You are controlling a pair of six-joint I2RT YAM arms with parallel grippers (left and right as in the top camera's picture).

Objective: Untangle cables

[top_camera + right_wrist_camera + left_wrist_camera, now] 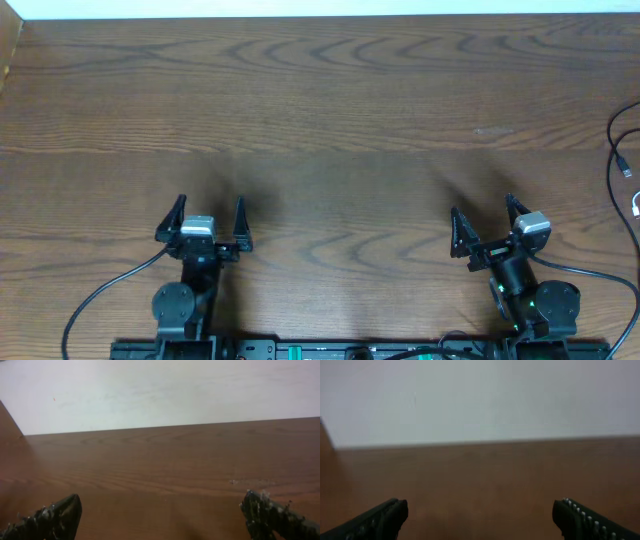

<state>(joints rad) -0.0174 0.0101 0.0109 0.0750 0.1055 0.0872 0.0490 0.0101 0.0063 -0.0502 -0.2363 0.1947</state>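
Observation:
In the overhead view only a small part of the cables (622,155) shows, at the far right edge of the table: a thin black strand curving down past a small plug, and a light plug end (637,207) below it. The rest runs out of frame. My left gripper (206,222) is open and empty near the front left. My right gripper (486,227) is open and empty at the front right, well left of the cables. Both wrist views show only open fingers (480,515) (161,515) over bare wood; no cable shows there.
The wooden table (320,120) ends at a white wall at the back (320,8). Thin black arm wires (100,295) (600,275) trail from each gripper out toward the front corners.

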